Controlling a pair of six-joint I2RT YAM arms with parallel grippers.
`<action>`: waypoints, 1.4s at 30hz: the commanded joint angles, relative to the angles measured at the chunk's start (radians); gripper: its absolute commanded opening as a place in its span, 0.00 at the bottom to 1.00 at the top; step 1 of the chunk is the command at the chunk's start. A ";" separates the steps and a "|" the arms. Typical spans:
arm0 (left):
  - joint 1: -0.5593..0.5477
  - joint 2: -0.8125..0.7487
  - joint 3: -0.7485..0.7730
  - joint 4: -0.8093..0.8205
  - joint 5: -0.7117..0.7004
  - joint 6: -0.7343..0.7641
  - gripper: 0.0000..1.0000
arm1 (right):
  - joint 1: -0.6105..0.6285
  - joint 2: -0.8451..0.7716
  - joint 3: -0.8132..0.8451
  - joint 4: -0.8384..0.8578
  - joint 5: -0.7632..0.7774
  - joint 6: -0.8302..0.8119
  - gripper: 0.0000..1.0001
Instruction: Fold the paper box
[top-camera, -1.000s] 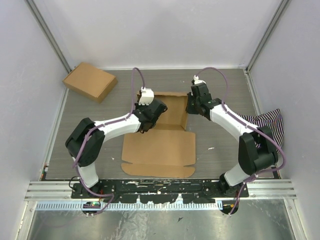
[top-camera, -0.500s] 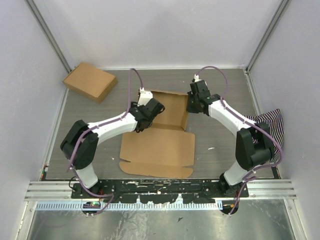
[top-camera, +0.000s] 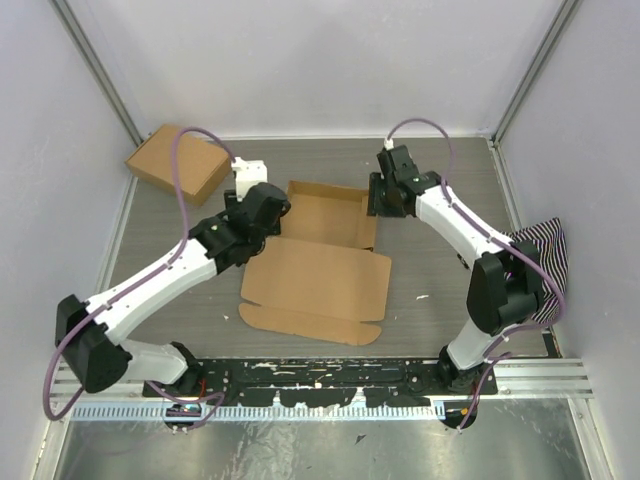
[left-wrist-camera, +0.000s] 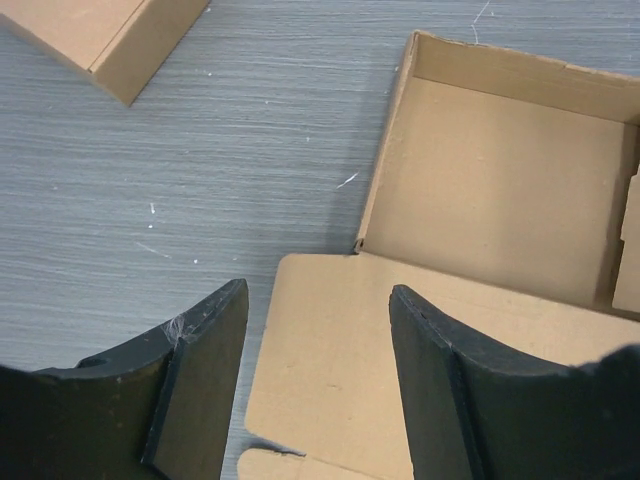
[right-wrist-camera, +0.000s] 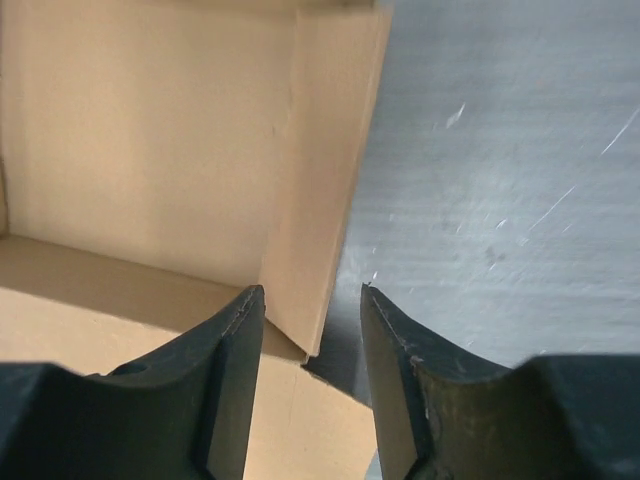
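The paper box (top-camera: 322, 262) lies mid-table as a brown cardboard blank. Its shallow tray (top-camera: 330, 215) has its walls standing, and the lid panel (top-camera: 315, 285) lies flat toward me. My left gripper (top-camera: 268, 212) hovers by the tray's left wall. In the left wrist view it (left-wrist-camera: 318, 340) is open over the lid's left corner (left-wrist-camera: 330, 340), holding nothing. My right gripper (top-camera: 383, 205) is at the tray's right wall. In the right wrist view it (right-wrist-camera: 312, 320) is open astride that upright wall (right-wrist-camera: 320, 180), with a gap on the right side.
A compact closed cardboard box (top-camera: 180, 163) sits at the back left, also in the left wrist view (left-wrist-camera: 100, 35). A striped cloth (top-camera: 535, 250) lies at the right edge. Metal rails (top-camera: 320, 375) run along the near edge, and white walls enclose the table.
My left gripper opened and drew back to the left, off the tray's left wall. My right gripper's jaws parted and let go of the right wall. The box turned slightly.
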 joint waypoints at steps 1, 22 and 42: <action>0.018 -0.082 -0.061 -0.022 0.028 -0.002 0.65 | -0.001 0.009 0.205 -0.020 0.125 -0.151 0.49; 0.043 -0.217 -0.206 -0.009 0.118 0.011 0.65 | 0.025 0.512 0.577 0.186 -0.284 -0.559 0.52; 0.043 -0.246 -0.250 0.002 0.134 -0.012 0.63 | 0.015 0.595 0.576 0.148 0.091 -0.411 0.17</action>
